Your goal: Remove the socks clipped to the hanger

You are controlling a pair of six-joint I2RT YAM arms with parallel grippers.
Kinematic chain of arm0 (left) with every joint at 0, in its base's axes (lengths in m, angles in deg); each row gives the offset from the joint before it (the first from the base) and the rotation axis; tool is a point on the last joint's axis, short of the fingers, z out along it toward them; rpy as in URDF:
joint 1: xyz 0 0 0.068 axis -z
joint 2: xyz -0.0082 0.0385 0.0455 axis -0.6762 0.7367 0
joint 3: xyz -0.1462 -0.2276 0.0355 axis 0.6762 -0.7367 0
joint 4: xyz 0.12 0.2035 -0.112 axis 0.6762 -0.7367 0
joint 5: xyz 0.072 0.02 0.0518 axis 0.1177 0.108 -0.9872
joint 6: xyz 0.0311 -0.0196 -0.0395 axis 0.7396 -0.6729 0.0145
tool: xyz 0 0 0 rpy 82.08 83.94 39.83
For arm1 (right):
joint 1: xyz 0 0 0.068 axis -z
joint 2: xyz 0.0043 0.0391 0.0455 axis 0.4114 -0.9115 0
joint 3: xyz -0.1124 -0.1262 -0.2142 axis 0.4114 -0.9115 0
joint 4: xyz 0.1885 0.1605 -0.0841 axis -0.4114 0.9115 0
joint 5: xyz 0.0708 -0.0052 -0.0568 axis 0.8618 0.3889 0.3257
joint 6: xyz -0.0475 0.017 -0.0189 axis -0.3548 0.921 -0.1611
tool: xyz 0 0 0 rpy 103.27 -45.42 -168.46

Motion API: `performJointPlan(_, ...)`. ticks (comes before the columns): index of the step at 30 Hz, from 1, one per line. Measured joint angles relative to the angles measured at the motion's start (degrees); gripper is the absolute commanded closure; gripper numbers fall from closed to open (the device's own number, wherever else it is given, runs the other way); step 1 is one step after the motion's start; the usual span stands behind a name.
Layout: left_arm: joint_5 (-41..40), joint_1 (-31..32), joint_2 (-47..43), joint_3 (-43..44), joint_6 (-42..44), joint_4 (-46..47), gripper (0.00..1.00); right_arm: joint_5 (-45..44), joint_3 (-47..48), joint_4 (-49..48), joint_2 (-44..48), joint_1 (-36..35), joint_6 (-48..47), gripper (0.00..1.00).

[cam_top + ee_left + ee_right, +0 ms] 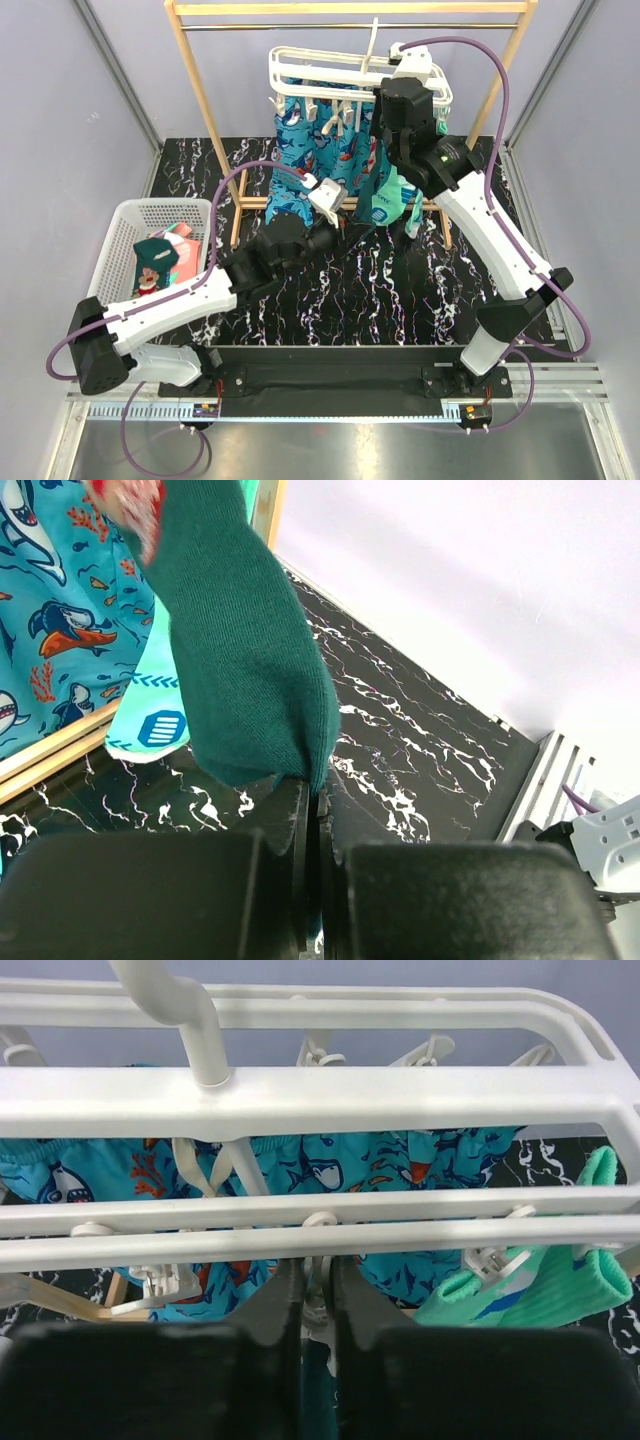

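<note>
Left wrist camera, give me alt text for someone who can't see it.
The left claw is shut on the bottom edge of a hanging dark teal sock. Behind it hang a mint-green sock and blue shark-print swim shorts, with a wooden bar low on the left and a black marbled table below.

Probably a robotics lab cell, plain panel walls (50,120), aluminium frame posts (120,72), black marbled tabletop (400,300).

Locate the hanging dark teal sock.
Left wrist view, centre: the dark teal sock hangs right of the mint-green sock, its tip pinched between the left gripper's fingers.
</note>
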Motion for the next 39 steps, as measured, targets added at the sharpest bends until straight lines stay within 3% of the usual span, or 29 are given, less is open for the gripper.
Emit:
performJointPlan(2,-0.17,0.04,-0.11,-0.04,0.00,0.00,1.00,-0.02,0.00,-0.17,0.00,0.00,-0.31,1.00)
performJointPlan(13,-1.68,0.07,-0.94,-2.97,-0.02,-0.04,1.00,0.02,-2.45,-3.26,0.15,0.00,-0.39,0.99)
performJointPlan(16,-1.92,0.07,-1.09,-2.97,-0.02,0.04,1.00,0.04,-2.47,-3.30,0.17,0.00,-0.35,0.87)
performJointPlan(20,-2.62,0.07,-2.14,-4.07,-0.15,0.39,1.00,0.35,-2.95,-3.26,0.72,0.00,0.09,0.55)
performJointPlan(29,-11.19,-2.34,-11.58,-7.52,-1.81,-6.97,1.00,2.80,-12.37,-1.64,8.76,0.00,0.85,0.22)
performJointPlan(33,-13.20,-11.04,-18.69,-7.82,-4.22,-14.40,1.00,5.42,-21.99,-1.14,16.59,0.00,1.81,0.01)
performJointPlan(39,-16.79,-29.83,-24.76,-5.31,-5.79,-29.07,1.00,9.44,-35.54,0.17,29.18,0.00,3.58,0.00)
